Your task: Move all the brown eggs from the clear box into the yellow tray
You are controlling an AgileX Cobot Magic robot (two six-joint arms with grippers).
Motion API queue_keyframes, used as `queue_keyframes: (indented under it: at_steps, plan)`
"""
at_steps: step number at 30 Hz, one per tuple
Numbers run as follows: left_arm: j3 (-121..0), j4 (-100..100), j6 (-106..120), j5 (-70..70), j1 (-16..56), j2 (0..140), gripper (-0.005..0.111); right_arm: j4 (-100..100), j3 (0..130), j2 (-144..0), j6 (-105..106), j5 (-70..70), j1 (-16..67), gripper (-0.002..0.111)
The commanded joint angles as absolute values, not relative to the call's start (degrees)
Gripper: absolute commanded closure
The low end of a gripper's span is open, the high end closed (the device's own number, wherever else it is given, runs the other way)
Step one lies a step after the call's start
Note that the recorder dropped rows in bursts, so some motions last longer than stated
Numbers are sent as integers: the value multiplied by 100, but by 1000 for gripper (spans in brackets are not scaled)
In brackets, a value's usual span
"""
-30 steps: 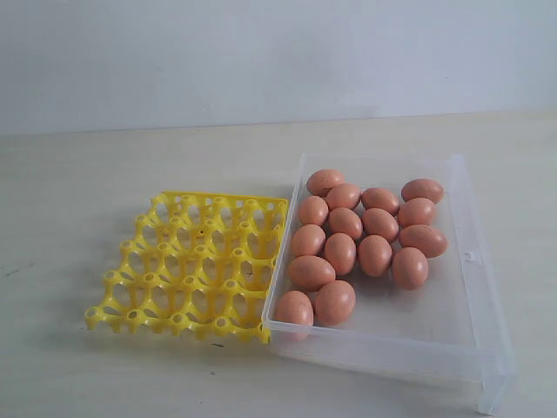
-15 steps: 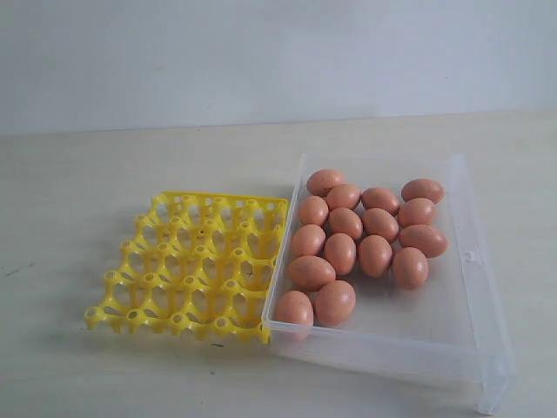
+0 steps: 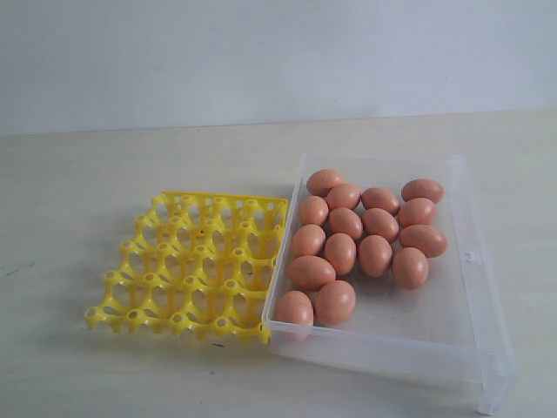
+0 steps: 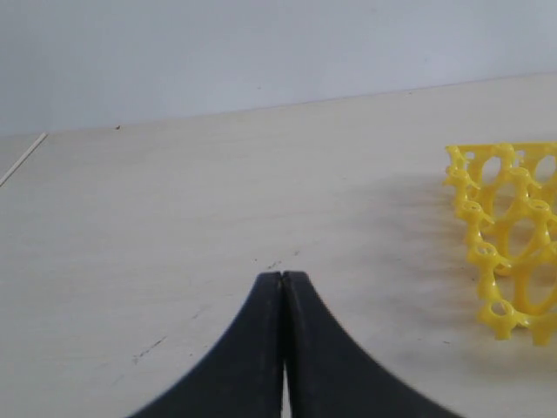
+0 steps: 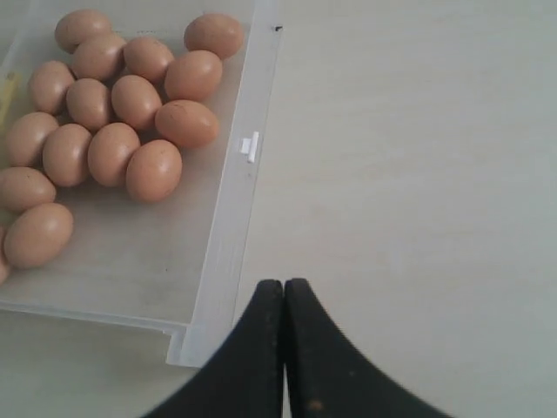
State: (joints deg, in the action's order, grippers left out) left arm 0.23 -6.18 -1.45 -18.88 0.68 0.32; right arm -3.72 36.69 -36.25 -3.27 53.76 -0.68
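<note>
Black and pressed flat together, the two fingers of my left gripper [image 4: 283, 277] were clenched on nothing, with the pale wood-grain table [image 3: 70, 174] spread in front of them. One corner of the yellow tray [image 3: 178, 324] showed off to one side of my left wrist camera, apart from my fingers. In the outside view the tray sat flat on the table, every cup empty, its right edge right against the left wall of the clear box [image 3: 474, 261].

All sixteen brown eggs [image 3: 340, 253] lay inside the box, crowded into its left and far part, most of them touching a neighbour. The near right stretch of the box floor was bare.

Further right, my right gripper [image 5: 284, 283] was clenched too, holding nothing. It was outside the box, over the table just beyond the box's near right corner, well apart from the eggs.
</note>
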Motion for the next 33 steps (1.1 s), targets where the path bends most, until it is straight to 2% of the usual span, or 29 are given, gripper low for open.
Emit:
queue_keyframes:
  at_steps: [1,6,11,16,21,25,30,33]
  plan:
    - [0,-580,-170,-1809,60,0,107,-454,3701,-3803,-301,5458,-72,108]
    - [0,-580,-170,-1809,60,0,107,-896,3701,-4340,30,6123,-69,105]
    - [0,-580,-170,-1809,60,0,107,-1177,3772,-5203,448,6154,492,86]
    - [0,-580,-170,-1809,60,0,107,-1143,4033,-5699,774,4953,1610,65]
    - [0,-580,-170,-1809,60,0,107,-1077,4334,-6282,760,4058,2398,65]
    - [0,-580,-170,-1809,60,0,107,-934,5066,-7352,429,4624,2462,65]
    - [0,-580,-170,-1809,61,0,107,-674,6310,-8851,136,5757,2462,59]
    - [0,-580,-170,-1809,61,0,107,-674,6853,-9524,148,5545,2462,59]
